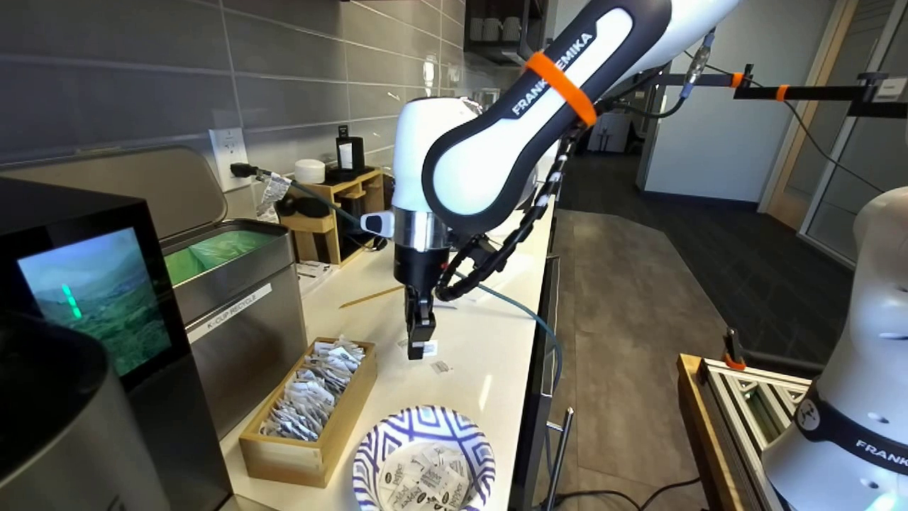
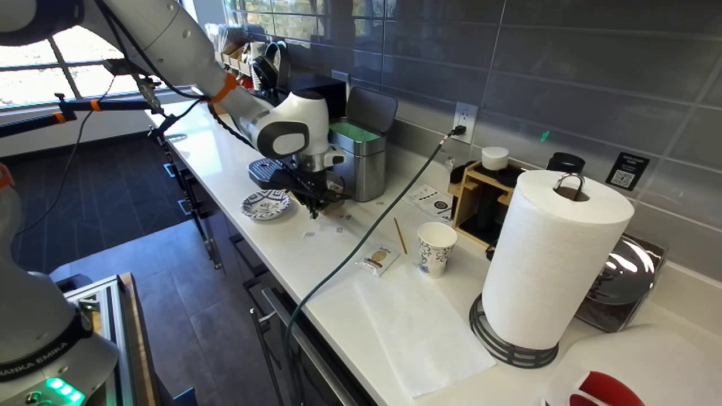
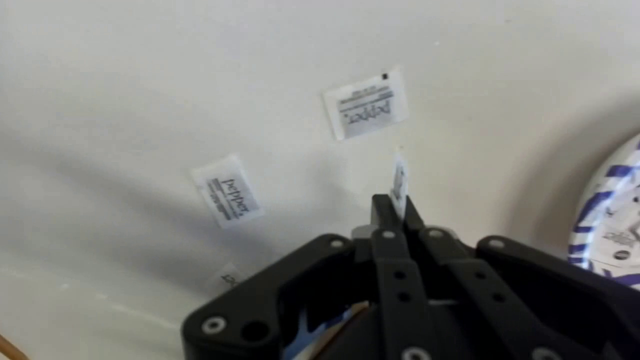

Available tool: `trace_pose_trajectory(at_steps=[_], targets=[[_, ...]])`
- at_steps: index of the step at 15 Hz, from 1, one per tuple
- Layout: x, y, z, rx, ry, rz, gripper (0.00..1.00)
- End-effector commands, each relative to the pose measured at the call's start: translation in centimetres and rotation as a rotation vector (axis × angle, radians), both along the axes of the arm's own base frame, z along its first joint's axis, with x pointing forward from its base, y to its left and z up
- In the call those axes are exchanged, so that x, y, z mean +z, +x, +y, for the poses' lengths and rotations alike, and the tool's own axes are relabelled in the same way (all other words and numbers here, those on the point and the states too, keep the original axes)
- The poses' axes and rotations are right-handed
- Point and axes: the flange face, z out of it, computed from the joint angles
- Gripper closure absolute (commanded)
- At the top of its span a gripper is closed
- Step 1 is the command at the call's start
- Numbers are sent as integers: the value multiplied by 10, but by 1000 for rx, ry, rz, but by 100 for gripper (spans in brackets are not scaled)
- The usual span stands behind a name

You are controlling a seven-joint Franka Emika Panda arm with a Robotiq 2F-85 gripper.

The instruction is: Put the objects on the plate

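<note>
The plate (image 1: 424,420), round and white with a blue pattern, holds a pile of small pepper packets. It also shows in an exterior view (image 2: 251,213) and at the right edge of the wrist view (image 3: 591,220). My gripper (image 3: 396,204) is shut on a small white packet (image 3: 400,175) that sticks out past the fingertips. The gripper hangs above the counter beside the plate, in both exterior views (image 1: 420,346) (image 2: 313,211). Loose packets lie below: a pepper packet (image 3: 366,106), another pepper packet (image 3: 228,192) and a partly hidden packet (image 3: 226,277).
A wooden tray (image 1: 284,460) full of packets stands beside the plate, near a steel bin (image 1: 248,341). A pencil (image 2: 400,235), a wrapped snack (image 2: 379,257), a paper cup (image 2: 436,248) and a paper towel roll (image 2: 555,254) stand or lie farther along. A cable (image 2: 361,242) crosses the counter.
</note>
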Motion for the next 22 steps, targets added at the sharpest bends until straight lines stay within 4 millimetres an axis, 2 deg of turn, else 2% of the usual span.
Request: trace_pose_trajectory(at_steps=[1,6,11,14,15,16,22], targets=[[19,-38,19,59,62,-43,99],[42,-64,55,209,96,-84,99],[57,-68,95,351,120,-106,99],[57,-71,113,413,116,-91,99],[55,-70,117,429,118,-85,91],[55,-71,120,440,119,-86,70],[56,-71,117,447,126,-108,27]])
